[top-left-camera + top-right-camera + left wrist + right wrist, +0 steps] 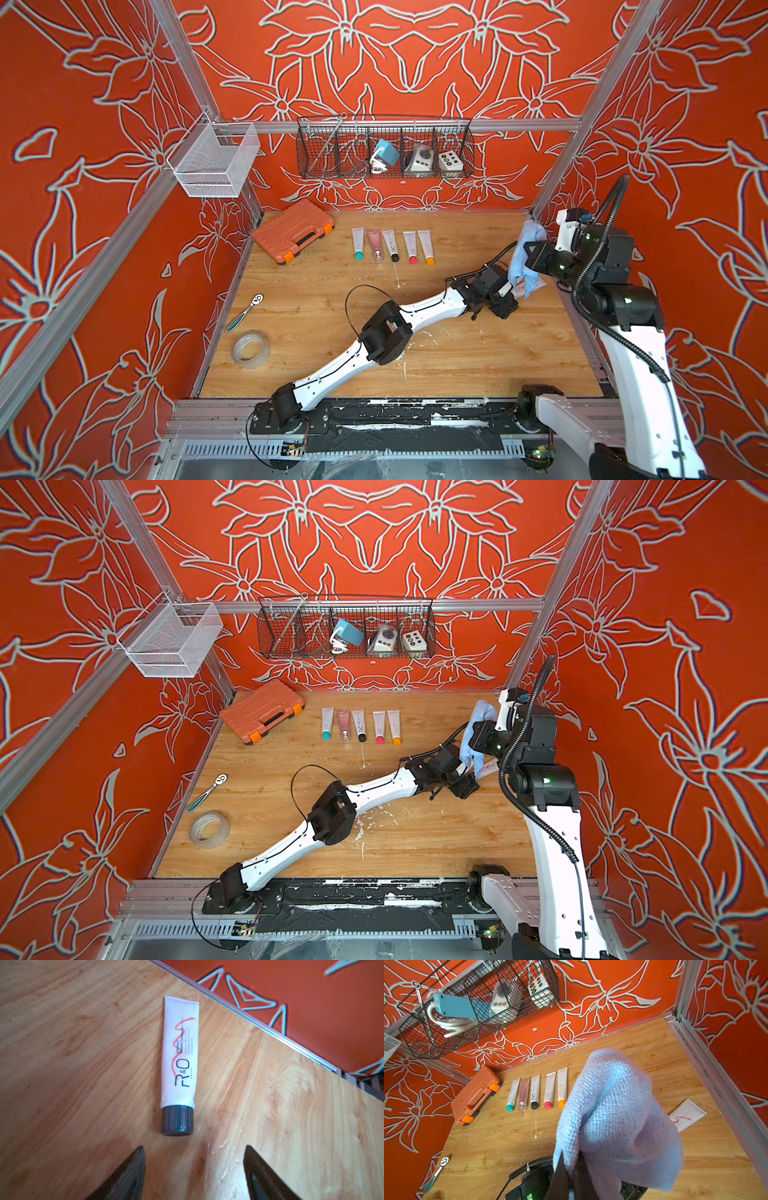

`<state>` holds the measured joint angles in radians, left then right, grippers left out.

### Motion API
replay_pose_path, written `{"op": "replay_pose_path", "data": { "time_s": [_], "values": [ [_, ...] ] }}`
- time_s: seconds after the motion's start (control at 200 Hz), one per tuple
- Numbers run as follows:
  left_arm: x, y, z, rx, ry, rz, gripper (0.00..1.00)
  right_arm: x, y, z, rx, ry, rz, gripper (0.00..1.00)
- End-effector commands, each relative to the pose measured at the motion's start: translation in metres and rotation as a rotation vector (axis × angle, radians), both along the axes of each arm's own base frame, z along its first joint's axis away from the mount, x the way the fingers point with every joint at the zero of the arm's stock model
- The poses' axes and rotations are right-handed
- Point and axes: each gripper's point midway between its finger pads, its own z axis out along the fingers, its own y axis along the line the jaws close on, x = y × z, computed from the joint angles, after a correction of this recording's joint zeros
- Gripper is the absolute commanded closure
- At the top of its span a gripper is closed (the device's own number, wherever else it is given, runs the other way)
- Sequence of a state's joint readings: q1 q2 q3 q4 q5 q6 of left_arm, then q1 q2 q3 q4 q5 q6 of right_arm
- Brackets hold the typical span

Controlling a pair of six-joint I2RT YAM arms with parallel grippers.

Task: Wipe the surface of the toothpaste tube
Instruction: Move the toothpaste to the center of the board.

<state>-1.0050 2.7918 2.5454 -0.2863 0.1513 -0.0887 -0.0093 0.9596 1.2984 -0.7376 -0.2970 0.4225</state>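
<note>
A white toothpaste tube (178, 1053) with a dark cap and a red squiggle drawn across its label lies flat on the wooden table near the right wall. My left gripper (194, 1147) is open just short of the cap, with only bare wood between its fingers. In both top views the tube (536, 286) (490, 766) is mostly hidden. My right gripper (571, 1155) is shut on a light blue cloth (612, 1115), which hangs above the tube; only the tube's flat end (687, 1114) shows in the right wrist view. In a top view the cloth (519, 266) drapes beside the left gripper (509, 297).
Several other tubes (392, 245) lie in a row at the back of the table beside an orange tool case (293, 230). A ratchet (245, 313) and a tape roll (250, 349) lie at the left edge. A black wire basket (384, 149) and a white mesh basket (214, 160) hang on the walls.
</note>
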Motion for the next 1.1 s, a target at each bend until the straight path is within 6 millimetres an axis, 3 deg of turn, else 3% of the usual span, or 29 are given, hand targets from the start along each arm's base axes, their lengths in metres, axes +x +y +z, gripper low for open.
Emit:
{"op": "replay_pose_path", "data": {
  "time_s": [0.0,0.16,0.47,0.806,1.096],
  "values": [
    [0.005,-0.010,-0.003,-0.038,-0.055,-0.031,0.29,-0.004,0.002,0.012,0.025,-0.025,0.004,1.00],
    [0.006,-0.013,-0.008,-0.051,-0.074,-0.045,0.38,-0.002,0.003,0.013,0.043,-0.030,0.006,1.00],
    [0.014,-0.016,-0.010,-0.097,-0.073,-0.025,0.46,-0.006,0.004,0.026,0.061,-0.060,0.005,1.00],
    [0.024,-0.016,-0.009,-0.143,-0.038,0.005,0.66,-0.008,0.006,0.026,0.079,-0.059,0.010,1.00],
    [0.022,-0.015,-0.010,-0.129,-0.035,-0.003,0.65,-0.009,0.006,0.025,0.077,-0.062,0.007,1.00]
  ]
}}
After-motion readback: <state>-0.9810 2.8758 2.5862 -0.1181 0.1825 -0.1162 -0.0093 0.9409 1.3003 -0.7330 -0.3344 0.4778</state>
